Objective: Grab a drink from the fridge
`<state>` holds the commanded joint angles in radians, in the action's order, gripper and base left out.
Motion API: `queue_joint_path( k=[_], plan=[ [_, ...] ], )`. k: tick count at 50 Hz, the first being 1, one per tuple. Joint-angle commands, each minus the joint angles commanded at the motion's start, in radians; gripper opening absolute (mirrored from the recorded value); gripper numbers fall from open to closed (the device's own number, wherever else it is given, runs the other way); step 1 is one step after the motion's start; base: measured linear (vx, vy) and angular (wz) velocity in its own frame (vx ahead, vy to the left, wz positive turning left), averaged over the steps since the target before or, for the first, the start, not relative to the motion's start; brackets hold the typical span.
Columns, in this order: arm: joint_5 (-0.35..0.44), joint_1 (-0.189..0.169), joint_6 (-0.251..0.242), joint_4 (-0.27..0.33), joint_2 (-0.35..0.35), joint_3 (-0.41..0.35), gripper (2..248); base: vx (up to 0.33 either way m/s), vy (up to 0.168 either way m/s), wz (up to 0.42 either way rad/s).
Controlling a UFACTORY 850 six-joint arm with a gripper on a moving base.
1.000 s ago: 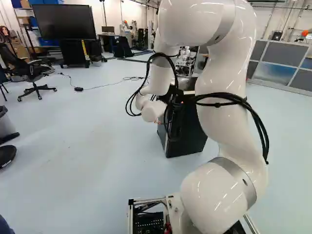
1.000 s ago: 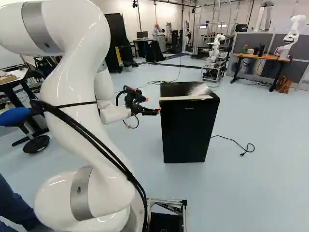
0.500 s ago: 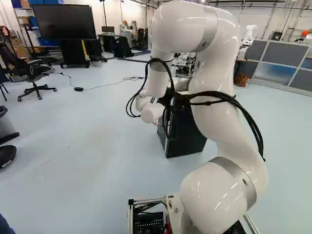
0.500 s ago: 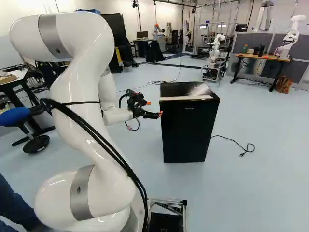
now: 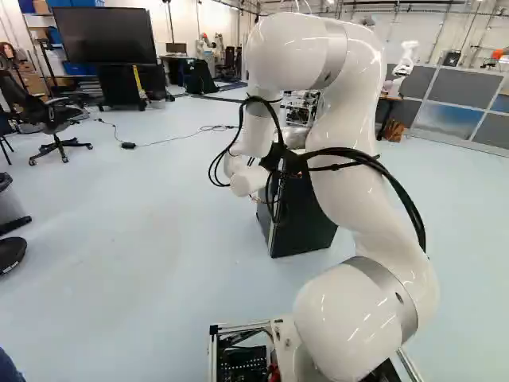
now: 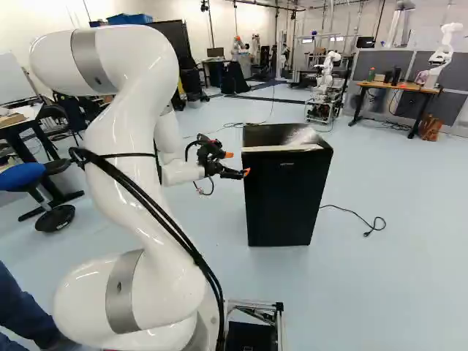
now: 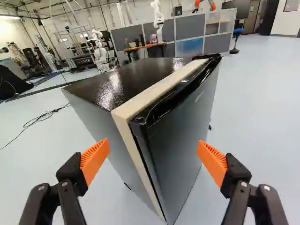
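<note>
My gripper (image 6: 238,163) is beside the left front edge of the black fridge (image 6: 284,201) in the right base view. Seen from the wrist, the gripper (image 7: 152,147) stands open, one orange-padded finger on each side of the fridge's near upright edge, with nothing gripped. The fridge door (image 7: 182,136) lies along the body, a pale strip (image 7: 154,91) and a narrow dark gap between them. Whether either fingertip touches the fridge, I cannot tell. The inside of the fridge and any drink in it are hidden.
A cable (image 6: 369,223) lies on the floor beside the fridge. Farther back are a desk (image 6: 398,86) with bottles, another robot (image 6: 442,51) and grey partitions (image 5: 461,87). An office chair (image 5: 52,119) stands at the left of the left base view.
In the right base view my arm's upper links have shifted right and downward, and the open gripper has edged slightly right, toward the fridge. The base and fridge have stayed put.
</note>
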<state>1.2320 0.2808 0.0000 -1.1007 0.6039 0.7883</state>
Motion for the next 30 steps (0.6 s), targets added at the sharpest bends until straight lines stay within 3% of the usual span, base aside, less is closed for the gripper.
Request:
queue_joint_path(
  k=[30],
  plan=[
    [0.000, -0.053, 0.000, 0.000, 0.001, 0.002, 247, 0.000, 0.000, 0.000]
  ],
)
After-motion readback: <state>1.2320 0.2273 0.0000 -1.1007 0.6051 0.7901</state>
